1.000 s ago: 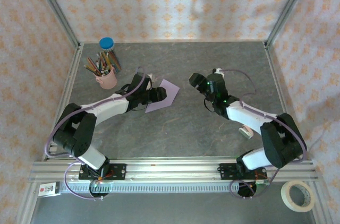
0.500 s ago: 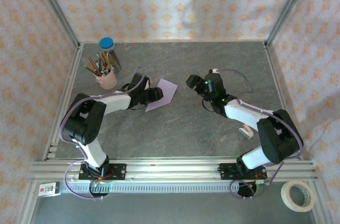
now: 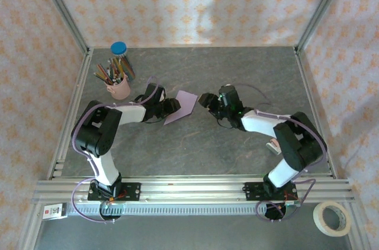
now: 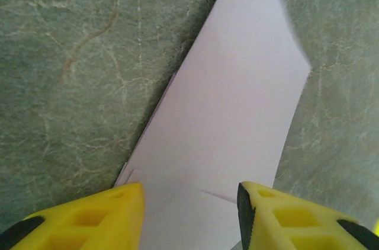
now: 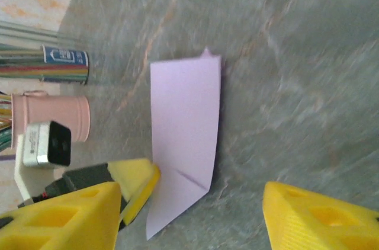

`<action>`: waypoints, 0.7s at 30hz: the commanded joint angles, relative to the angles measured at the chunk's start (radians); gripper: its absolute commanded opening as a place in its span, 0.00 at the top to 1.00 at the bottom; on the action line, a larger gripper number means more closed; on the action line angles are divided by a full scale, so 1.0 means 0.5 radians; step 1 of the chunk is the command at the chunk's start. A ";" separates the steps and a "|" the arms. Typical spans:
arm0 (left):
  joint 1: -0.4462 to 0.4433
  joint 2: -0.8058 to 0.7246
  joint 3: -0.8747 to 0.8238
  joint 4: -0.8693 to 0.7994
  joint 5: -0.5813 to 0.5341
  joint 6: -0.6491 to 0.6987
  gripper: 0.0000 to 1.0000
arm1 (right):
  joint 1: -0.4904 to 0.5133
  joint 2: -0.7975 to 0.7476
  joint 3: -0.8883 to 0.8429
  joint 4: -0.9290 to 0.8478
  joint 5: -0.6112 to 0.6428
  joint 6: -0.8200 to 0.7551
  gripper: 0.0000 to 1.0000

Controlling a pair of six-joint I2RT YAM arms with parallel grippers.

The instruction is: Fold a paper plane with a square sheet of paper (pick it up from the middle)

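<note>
The square sheet of paper [image 3: 186, 103], already folded into a narrow lilac strip with one slanted end, lies flat on the grey worktop [image 3: 249, 72]. It sits between the two arms, well clear of the pink pencil cup [image 3: 120, 88]. The left claw [image 4: 189, 196] stands low over the strip's near end, its yellow fingers apart either side of a short crease, likely to pin that end for the next fold. Whether the tips touch the paper I cannot tell. The right claw [image 5: 192, 195], jaws wide apart and empty, faces the strip from the opposite side, placed to take the free edge.
</note>
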 commanded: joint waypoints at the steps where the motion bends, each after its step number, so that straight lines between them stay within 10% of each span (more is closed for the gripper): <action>1: 0.009 0.055 -0.020 -0.033 0.045 -0.104 0.55 | 0.100 0.073 0.072 -0.001 -0.060 0.201 0.41; 21: 0.045 0.056 -0.038 -0.087 0.032 -0.126 0.59 | 0.206 0.430 0.248 0.077 -0.065 0.418 0.70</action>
